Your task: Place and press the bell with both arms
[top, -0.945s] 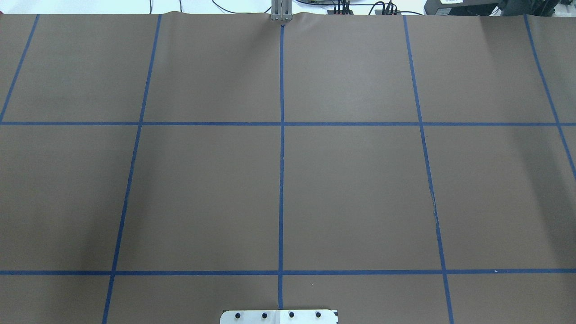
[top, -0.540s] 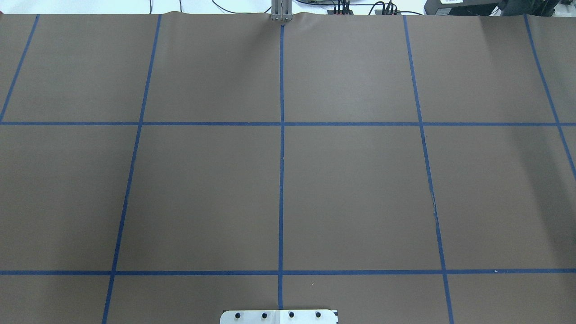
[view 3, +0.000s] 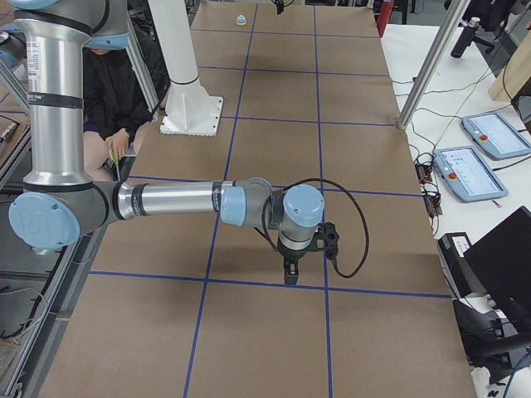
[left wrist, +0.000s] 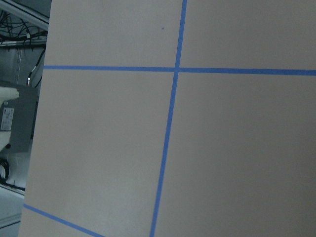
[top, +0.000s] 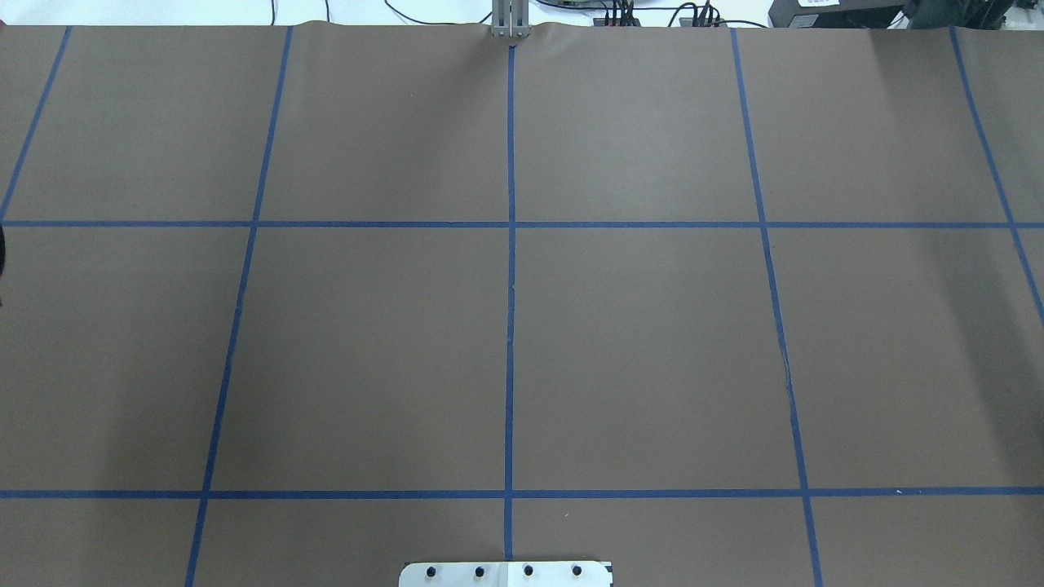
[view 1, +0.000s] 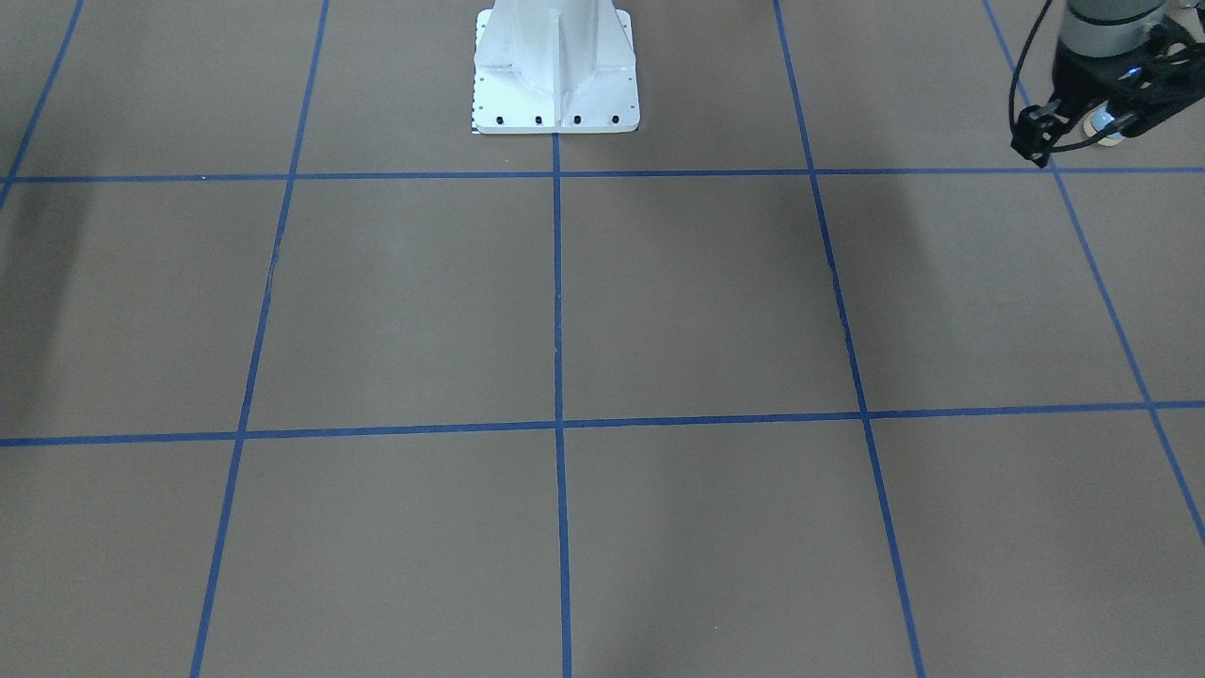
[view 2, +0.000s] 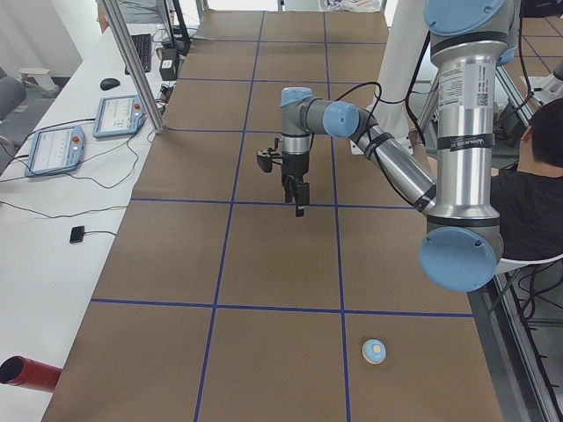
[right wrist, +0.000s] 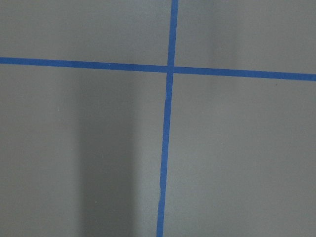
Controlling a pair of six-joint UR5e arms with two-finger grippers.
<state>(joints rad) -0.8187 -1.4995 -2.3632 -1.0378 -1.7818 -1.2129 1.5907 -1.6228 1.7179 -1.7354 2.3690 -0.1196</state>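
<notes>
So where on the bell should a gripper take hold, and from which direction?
Probably by the sides of the blue dome, low down near the base rim, coming straight down from above. The bell sits upright on the table with its cream button facing up. It is round, so any jaw angle should suit. Keep the fingers off the button.

Brown table (top: 367, 350) all over, crossed by a blue tape grid (top: 510, 326). There's the bell (view 2: 375, 352): light-blue dome, cream button. The left arm (view 2: 459, 132) shows silver-grey tubes and light-blue joint caps, and the right arm (view 3: 50, 108) has the same. White pedestal (view 1: 555, 75), red cylinder (view 2: 25, 373).
</notes>
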